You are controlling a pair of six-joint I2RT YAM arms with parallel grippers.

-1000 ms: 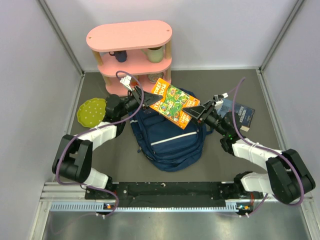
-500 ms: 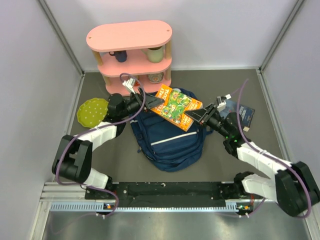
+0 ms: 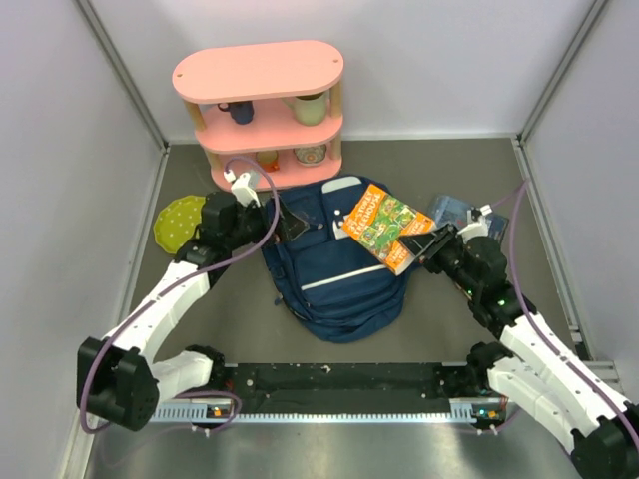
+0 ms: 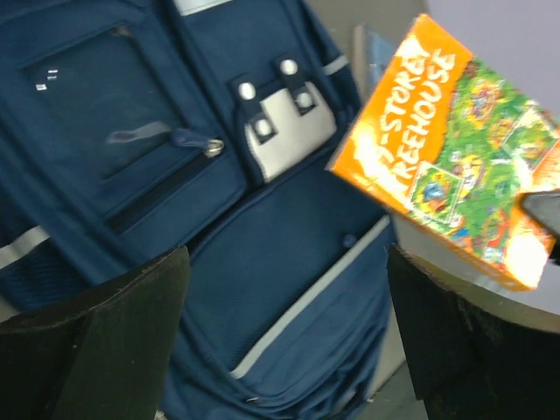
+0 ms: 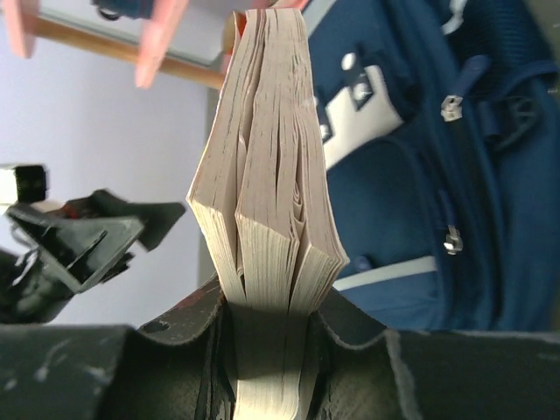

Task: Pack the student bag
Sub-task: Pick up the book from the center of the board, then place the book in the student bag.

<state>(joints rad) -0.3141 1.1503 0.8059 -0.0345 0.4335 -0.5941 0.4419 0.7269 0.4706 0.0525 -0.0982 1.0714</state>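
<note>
1. Claws first: the left claw (image 4: 284, 276) stands wide apart with nothing between its pads (image 4: 131, 324). From its wrist camera I see them as two dark shapes at the lower corners.
2. From overhead I see the left claw (image 3: 291, 226) over the upper left part of the student bag (image 3: 339, 289). It is apart from the book (image 3: 385, 228).
3. On my right wrist camera, the right claw (image 5: 267, 346) is clamped on the lower edge of the thick book (image 5: 262, 175). The page edges fan out a little above the fingers.
4. From above, the right claw (image 3: 424, 245) holds the book tilted over the bag's upper right part. The cover is orange and green, and the left wrist view of the book (image 4: 455, 157) lets me read "STOREY" and "REEHOUSE".
5. The student bag lies front up in the middle of the table (image 3: 240, 319), between the two arms, its top towards the far wall. I see its white stripe, its white patch with studs (image 4: 284, 122) and a zip pull (image 4: 213, 149). I cannot tell whether the main opening is unzipped.
6. A pink shelf (image 3: 258, 70) with mugs on its tiers stands just behind the bag. A green disc (image 3: 182, 222) lies left of the bag, and a dark blue flat item (image 3: 451, 210) lies right of it, partly hidden.
</note>
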